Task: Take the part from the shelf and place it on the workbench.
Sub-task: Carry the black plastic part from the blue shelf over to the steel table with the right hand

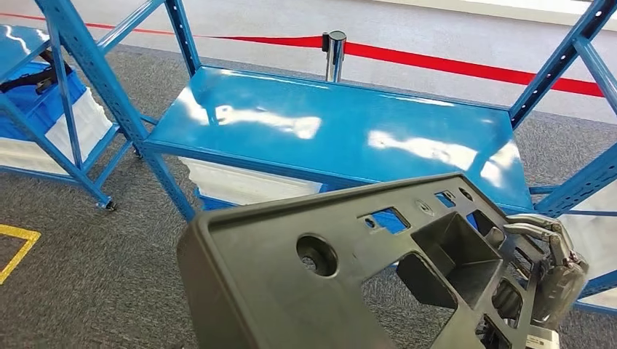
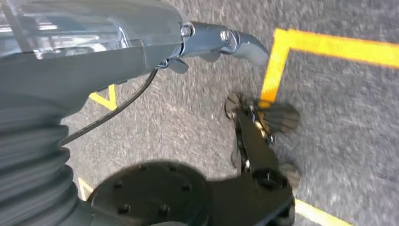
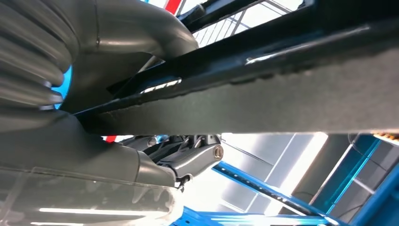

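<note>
1. The part (image 1: 349,269), a large dark grey moulded plastic panel with cut-outs and a round hole, takes up the lower middle and lower right of the head view. It is off the shelf (image 1: 335,131), in front of the glossy blue deck.
2. The right robot hand (image 1: 549,265) grips the part's edge at the lower right of the head view, fingers curled over the rim. In the right wrist view the thumb sits on one face of the panel and the fingers on the other, a clamp that probably keeps the wide piece from swinging.
3. The panel looks tilted, its near corner toward the camera. I judge this comes from one-edge carrying.
4. The left robot hand (image 2: 221,40) hangs over the grey carpet (image 2: 339,141) and its yellow floor lines (image 2: 329,44). It holds nothing; whether its fingers are spread or curled I cannot tell.
5. The blue deck behind the part carries nothing, so the pick seems done. The placing on the surface is not yet done.
6. A red barrier belt (image 1: 466,65) and its chrome post (image 1: 335,51) cross the upper part of the head view. A blue crate (image 1: 36,94) sits on another rack at upper left.
</note>
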Motion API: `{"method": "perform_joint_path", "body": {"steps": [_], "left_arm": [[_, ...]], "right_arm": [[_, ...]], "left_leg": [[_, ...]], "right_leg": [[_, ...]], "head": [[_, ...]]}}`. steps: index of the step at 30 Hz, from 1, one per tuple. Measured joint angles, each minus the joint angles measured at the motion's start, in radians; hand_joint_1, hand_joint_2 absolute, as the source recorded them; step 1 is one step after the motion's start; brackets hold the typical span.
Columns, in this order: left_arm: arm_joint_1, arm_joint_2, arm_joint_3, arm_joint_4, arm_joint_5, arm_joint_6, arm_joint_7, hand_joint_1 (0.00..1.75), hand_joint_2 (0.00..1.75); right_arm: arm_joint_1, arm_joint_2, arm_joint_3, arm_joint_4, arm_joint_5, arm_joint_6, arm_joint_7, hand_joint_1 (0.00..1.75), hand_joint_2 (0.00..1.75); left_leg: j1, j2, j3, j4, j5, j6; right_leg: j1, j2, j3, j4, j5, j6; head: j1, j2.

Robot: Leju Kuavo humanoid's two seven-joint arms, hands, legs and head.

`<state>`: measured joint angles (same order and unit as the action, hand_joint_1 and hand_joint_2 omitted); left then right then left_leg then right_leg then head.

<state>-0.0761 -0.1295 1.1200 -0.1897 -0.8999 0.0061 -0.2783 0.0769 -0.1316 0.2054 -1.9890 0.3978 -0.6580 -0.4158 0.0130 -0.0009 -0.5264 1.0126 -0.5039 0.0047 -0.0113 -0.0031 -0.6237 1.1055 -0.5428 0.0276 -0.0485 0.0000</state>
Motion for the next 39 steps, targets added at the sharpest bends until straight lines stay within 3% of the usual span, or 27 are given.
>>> {"method": "perform_joint_path", "body": {"steps": [2,3,4,5,7,9,10,12,13,14,17,18,19,20,22,24,25,28,30,32,33,34,35,36,37,39], "left_arm": [[0.000,0.000,0.000,0.000,0.000,0.000,0.000,0.00,1.75],[0.000,0.000,0.000,0.000,0.000,0.000,0.000,0.00,1.75],[0.001,0.000,0.000,0.000,0.000,0.000,0.000,0.00,1.75],[0.001,0.000,0.000,0.000,0.000,0.000,0.000,0.00,1.75],[0.001,0.000,0.000,0.000,0.000,0.000,0.000,0.00,1.75],[0.000,0.000,0.000,0.000,0.000,0.000,0.000,0.00,1.75],[0.000,0.000,0.000,0.000,0.000,0.000,0.000,0.00,1.75],[0.001,0.000,0.000,0.000,0.000,0.000,0.000,0.00,1.75],[0.002,0.000,0.000,0.000,0.000,0.000,0.000,0.00,1.75],[0.002,0.000,0.000,0.000,0.000,0.000,0.000,0.00,1.75],[0.003,0.000,0.000,0.000,0.000,-0.003,-0.003,0.00,1.75],[0.003,0.000,0.000,0.000,0.000,-0.004,-0.004,0.00,1.75],[0.003,0.000,0.000,0.000,-0.001,-0.005,-0.005,0.00,1.75],[0.003,0.000,0.000,0.000,-0.001,-0.005,-0.005,0.00,1.75],[0.002,0.000,0.000,0.000,-0.001,-0.005,-0.006,0.00,1.75],[0.000,0.000,0.000,0.000,-0.001,-0.005,-0.007,0.00,1.75],[0.000,0.000,0.000,0.000,-0.001,-0.005,-0.008,0.00,1.75],[0.000,0.000,0.000,0.000,-0.002,-0.006,-0.008,0.00,1.75],[-0.001,-0.001,0.000,0.000,-0.003,-0.006,-0.008,0.00,1.75],[-0.001,0.000,0.000,0.000,-0.004,-0.005,-0.009,0.00,1.75],[-0.002,0.000,0.000,0.000,-0.004,-0.005,-0.010,0.00,1.75],[-0.001,0.000,0.000,0.000,-0.004,-0.005,-0.011,0.00,1.75],[-0.001,0.000,0.000,0.000,-0.004,-0.005,-0.011,0.00,1.75],[-0.001,0.000,0.000,0.000,-0.005,-0.005,-0.011,0.00,1.75],[-0.001,-0.001,0.000,0.000,-0.005,-0.005,-0.012,0.00,1.75],[-0.002,-0.001,0.000,0.000,-0.006,-0.005,-0.012,0.00,1.75]], "right_arm": [[0.001,0.000,0.000,0.000,0.000,0.000,0.000,1.10,1.75],[0.001,0.000,0.000,0.000,0.000,0.000,0.000,1.10,1.75],[0.002,0.000,0.000,0.000,0.000,0.000,0.000,1.10,1.75],[0.002,0.000,0.000,0.000,-0.001,0.000,0.000,1.10,1.75],[0.000,0.000,0.000,0.000,-0.001,0.000,0.000,1.10,1.75],[-0.001,0.000,0.000,0.000,0.000,0.000,0.000,1.10,1.75],[-0.001,0.000,0.000,0.000,0.000,0.000,0.000,1.10,1.75],[-0.001,0.000,0.000,0.000,0.000,0.000,0.000,1.10,1.75],[-0.001,0.000,0.000,0.000,0.000,0.000,0.000,1.10,1.75],[-0.001,0.000,0.000,0.000,0.000,0.000,0.000,1.10,1.75],[-0.001,0.000,-0.001,0.000,-0.001,0.000,0.000,1.10,1.75],[0.000,0.000,-0.001,0.000,-0.001,0.000,0.000,1.10,1.75],[0.000,0.000,-0.001,0.000,-0.001,0.000,0.000,1.10,1.75],[0.001,0.000,-0.001,0.000,-0.002,0.000,0.000,1.10,1.75],[0.001,0.000,-0.001,0.000,-0.003,0.000,0.000,1.10,1.75],[0.000,0.000,-0.001,0.000,-0.003,0.000,0.000,1.10,1.75],[0.000,0.000,-0.001,0.000,-0.003,0.000,0.000,1.10,1.75],[-0.001,0.000,-0.002,0.000,-0.005,0.001,0.001,1.10,1.75],[-0.002,0.000,-0.002,0.000,-0.007,0.001,0.001,1.10,1.75],[-0.002,0.000,-0.002,0.000,-0.010,0.002,0.001,1.10,1.75],[-0.002,0.000,-0.002,0.001,-0.011,0.002,0.001,1.10,1.75],[-0.002,0.000,-0.002,0.001,-0.011,0.003,0.001,1.10,1.75],[-0.002,0.000,-0.002,0.002,-0.011,0.003,0.001,1.10,1.75],[-0.003,0.000,-0.002,0.002,-0.012,0.004,0.001,1.10,1.75],[-0.004,0.000,-0.002,0.002,-0.012,0.004,0.001,1.10,1.75],[-0.010,0.000,-0.002,0.002,-0.011,0.005,0.001,1.10,1.75]], "left_leg": [[-0.001,0.002,-0.025,0.001,0.017,0.005],[-0.001,0.003,-0.037,0.002,0.026,0.005],[-0.001,0.004,-0.049,0.003,0.034,0.004],[-0.001,0.005,-0.060,0.004,0.041,0.002],[-0.001,0.004,-0.077,0.006,0.055,-0.004],[-0.002,0.004,-0.086,0.007,0.069,-0.014],[-0.003,0.004,-0.089,0.005,0.076,-0.020],[-0.002,0.004,-0.094,0.002,0.089,-0.032],[-0.002,0.003,-0.100,0.007,0.081,-0.037],[-0.002,0.002,-0.109,0.028,0.055,-0.040],[-0.001,0.002,-0.157,0.204,-0.083,-0.046],[0.000,0.002,-0.165,0.260,-0.105,-0.047],[0.000,0.002,-0.159,0.288,-0.105,-0.048],[0.001,0.002,-0.136,0.277,-0.085,-0.048],[0.003,0.002,-0.043,0.153,-0.037,-0.048],[0.002,0.001,0.040,0.020,-0.024,-0.045],[0.001,0.000,0.057,-0.012,-0.029,-0.042],[0.000,0.000,0.048,-0.024,-0.022,-0.025],[0.001,0.004,0.029,-0.026,-0.007,-0.003],[0.000,0.006,0.004,-0.025,0.011,0.009],[-0.001,0.007,-0.008,-0.024,0.020,0.011],[-0.001,0.007,-0.021,-0.023,0.028,0.010],[-0.001,0.007,-0.033,-0.021,0.036,0.010],[-0.001,0.007,-0.043,-0.020,0.043,0.008],[-0.002,0.007,-0.051,-0.019,0.050,0.006],[-0.004,0.006,-0.062,-0.017,0.062,-0.002]], "right_leg": [[-0.001,0.000,-0.039,0.124,-0.080,0.004],[-0.001,0.000,-0.046,0.168,-0.096,0.005],[-0.001,0.000,-0.037,0.178,-0.090,0.005],[-0.001,0.000,-0.010,0.152,-0.067,0.005],[0.000,0.000,0.083,0.019,-0.015,0.001],[0.005,0.000,0.156,-0.099,-0.002,-0.005],[0.008,0.001,0.167,-0.124,-0.005,-0.008],[0.007,0.001,0.159,-0.134,0.003,-0.018],[0.005,0.001,0.152,-0.137,0.012,-0.024],[0.003,0.000,0.143,-0.139,0.022,-0.032],[0.002,-0.003,0.110,-0.139,0.050,-0.045],[0.003,-0.003,0.098,-0.137,0.059,-0.046],[0.003,-0.003,0.085,-0.134,0.066,-0.046],[0.003,-0.003,0.073,-0.130,0.073,-0.045],[0.002,-0.003,0.053,-0.122,0.084,-0.039],[0.004,-0.003,0.041,-0.114,0.093,-0.030],[0.006,-0.003,0.038,-0.112,0.099,-0.025],[0.006,-0.003,0.027,-0.106,0.101,-0.008],[0.004,-0.002,0.002,-0.050,0.042,0.001],[0.001,-0.002,-0.037,0.073,-0.047,0.003],[0.001,-0.002,-0.050,0.131,-0.073,0.004],[0.000,-0.002,-0.050,0.163,-0.077,0.004],[0.000,-0.002,-0.033,0.159,-0.061,0.004],[0.000,-0.002,0.002,0.119,-0.032,0.003],[0.001,-0.002,0.050,0.053,-0.004,0.000],[0.006,-0.001,0.139,-0.086,0.020,-0.007]], "head": [[0.010,0.000],[0.011,0.000],[0.012,0.000],[0.012,0.000],[0.013,0.000],[0.013,0.000],[0.013,0.000],[0.014,0.000],[0.013,0.000],[0.010,0.000],[-0.001,0.000],[-0.002,0.000],[-0.003,0.000],[-0.004,0.000],[-0.010,0.000],[-0.016,0.000],[-0.017,0.000],[-0.010,0.000],[-0.002,0.000],[0.008,0.000],[0.011,0.000],[0.012,0.000],[0.013,0.000],[0.014,0.000],[0.015,0.000],[0.016,0.000]]}}
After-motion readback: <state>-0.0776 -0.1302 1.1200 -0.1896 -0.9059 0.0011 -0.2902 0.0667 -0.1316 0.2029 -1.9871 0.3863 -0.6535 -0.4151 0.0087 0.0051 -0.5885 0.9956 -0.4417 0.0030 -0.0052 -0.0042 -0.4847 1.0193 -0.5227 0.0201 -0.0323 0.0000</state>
